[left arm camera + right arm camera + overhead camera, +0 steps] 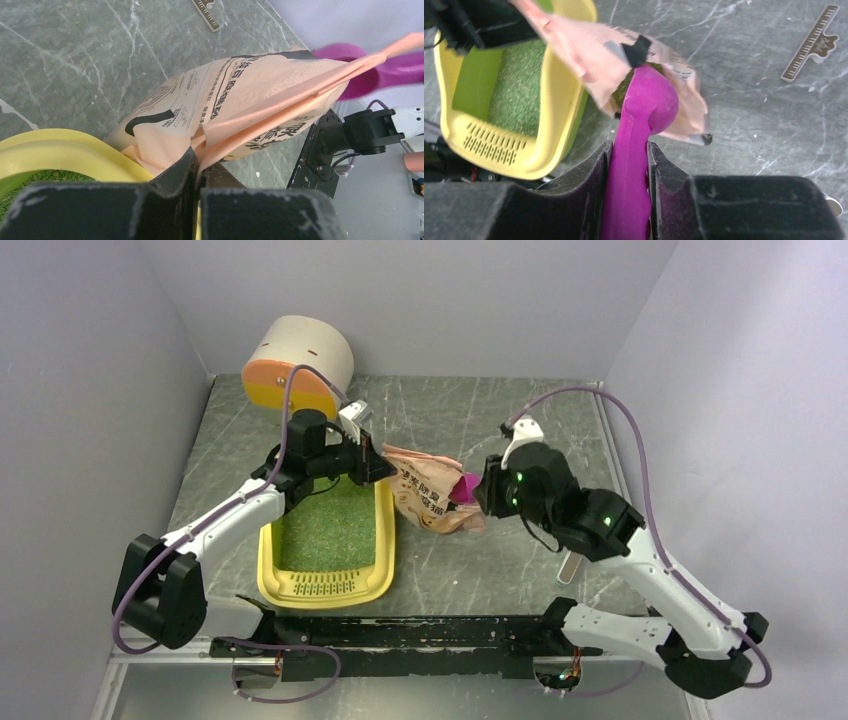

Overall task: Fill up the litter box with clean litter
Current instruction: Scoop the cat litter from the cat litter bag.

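Note:
The yellow litter box (pixel 382 540) lies left of centre, its floor covered with green clean litter (pixel 330 525). My left gripper (pixel 385 462) is shut on the edge of the pink-beige bag (pixel 430 498), which lies just right of the box. The pinch shows in the left wrist view, with the left gripper (pixel 197 160) over the box rim (pixel 60 150). My right gripper (pixel 629 147) is shut on the handle of the magenta scoop (pixel 644 105). The scoop's bowl is in the bag's mouth (pixel 589 50), against some green litter (pixel 624 86). In the right wrist view the litter box (pixel 551 105) lies to the left.
A white cylinder with an orange end (pixel 297 365) stands at the back left corner. A brown-beige clip (pixel 811 42) lies on the grey table right of the bag, and shows by my right arm (pixel 570 565). Walls close in the table on three sides.

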Tool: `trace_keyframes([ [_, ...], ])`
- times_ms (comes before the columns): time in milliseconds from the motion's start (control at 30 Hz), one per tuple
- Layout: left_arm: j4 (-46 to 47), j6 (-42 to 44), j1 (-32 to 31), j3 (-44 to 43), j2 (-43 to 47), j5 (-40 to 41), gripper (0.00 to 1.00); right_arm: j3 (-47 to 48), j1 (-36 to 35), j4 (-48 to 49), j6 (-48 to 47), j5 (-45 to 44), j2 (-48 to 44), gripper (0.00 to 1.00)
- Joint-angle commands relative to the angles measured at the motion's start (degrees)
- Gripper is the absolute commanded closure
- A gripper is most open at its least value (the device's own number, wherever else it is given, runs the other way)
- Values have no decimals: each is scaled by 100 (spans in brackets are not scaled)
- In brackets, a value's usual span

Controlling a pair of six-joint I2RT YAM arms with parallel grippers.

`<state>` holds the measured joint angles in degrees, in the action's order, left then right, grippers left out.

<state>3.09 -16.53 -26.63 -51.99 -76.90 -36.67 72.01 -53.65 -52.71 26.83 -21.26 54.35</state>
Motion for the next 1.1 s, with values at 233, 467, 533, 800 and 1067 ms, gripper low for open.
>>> trace_keyframes([
  [233,273,-59,-35,-29,467,-120,95,125,1730,441,-779,2380,314,100],
  [467,211,-39,-35,-100,473,-133,95,-391,1750,918,-723,2849,707,100],
  [533,189,-18,-34,-101,487,-128,95,-502,1745,1092,-671,2876,787,100],
  [800,242,-49,-35,-35,517,-113,95,-740,1752,1170,-566,2054,1316,100],
  [1067,321,-42,-35,-229,539,-161,78,-1059,1751,1353,-575,2215,1287,100],
])
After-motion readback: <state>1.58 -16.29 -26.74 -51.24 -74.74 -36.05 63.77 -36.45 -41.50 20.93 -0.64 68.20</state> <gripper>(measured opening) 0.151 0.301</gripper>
